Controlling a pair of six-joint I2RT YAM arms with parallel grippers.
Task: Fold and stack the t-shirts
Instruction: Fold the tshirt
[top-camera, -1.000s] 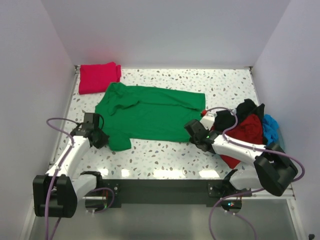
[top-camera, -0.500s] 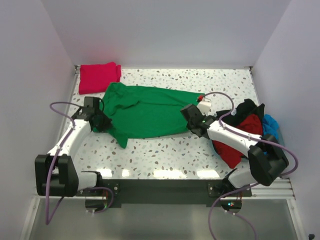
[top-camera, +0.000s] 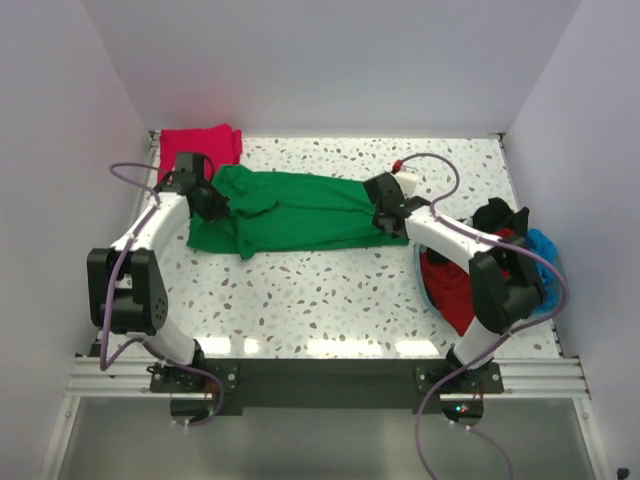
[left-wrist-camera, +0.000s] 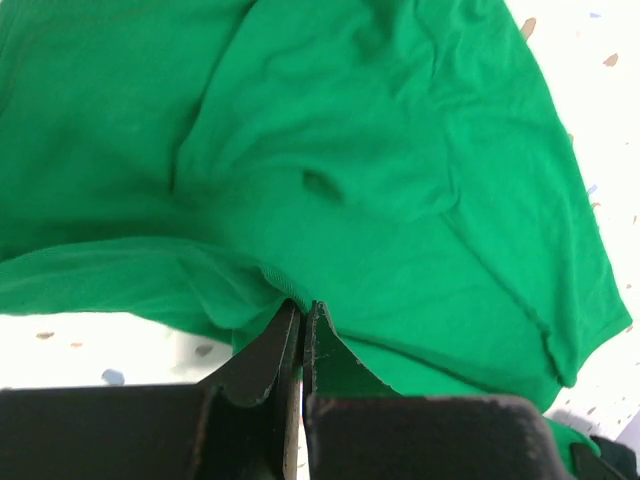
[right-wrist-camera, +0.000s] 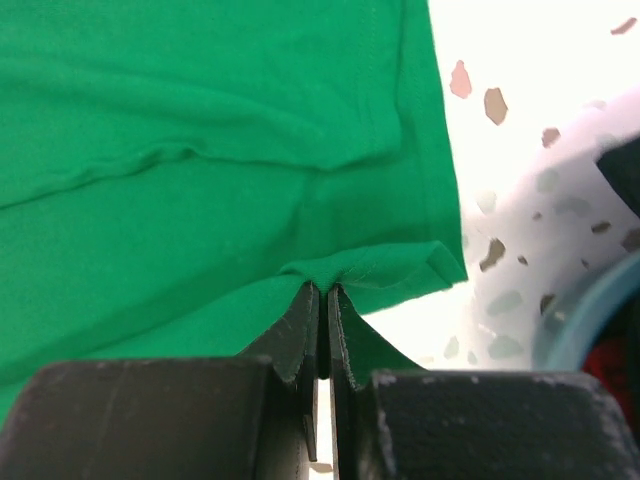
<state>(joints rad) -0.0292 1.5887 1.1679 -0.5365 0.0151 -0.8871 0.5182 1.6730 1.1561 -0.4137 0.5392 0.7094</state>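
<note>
The bright green t-shirt (top-camera: 295, 210) lies folded lengthwise in the middle of the table. My left gripper (top-camera: 213, 203) is shut on its left edge; the left wrist view shows the cloth (left-wrist-camera: 350, 170) pinched between the fingertips. My right gripper (top-camera: 385, 218) is shut on its right hem; the right wrist view shows the green cloth (right-wrist-camera: 220, 150) bunched between the jaws. A folded pinkish crimson t-shirt (top-camera: 180, 148) lies at the back left corner. Dark red (top-camera: 455, 285), black (top-camera: 500, 215) and blue (top-camera: 545, 255) shirts are heaped at the right.
The heap at the right sits in a light-blue basket, its rim (right-wrist-camera: 590, 300) showing in the right wrist view. White walls close the table on three sides. A black rail (top-camera: 320, 375) runs along the near edge.
Both grippers have moved away from the near edge towards the back, carrying the green shirt's near edge over it. The shirt is now narrower, folded lengthwise.
</note>
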